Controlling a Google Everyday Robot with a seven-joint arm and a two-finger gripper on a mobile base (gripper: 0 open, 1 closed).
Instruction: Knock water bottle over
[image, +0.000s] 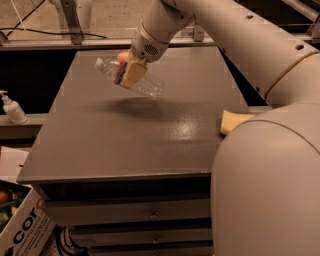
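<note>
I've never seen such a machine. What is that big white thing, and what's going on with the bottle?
The big white shape is a robot's arm, seen by one camera looking down past it at a grey table. At the arm's tip, over the table's far half, is a two-finger gripper. It grips a clear water bottle, tilted and off the surface. A yellow block lies at the table's right edge; something orange shows behind the gripper. A white pump bottle stands on a ledge beside the table.

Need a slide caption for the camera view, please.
Gripper holds the tilted water bottle above the far end of the grey table, cap pointing left.
</note>
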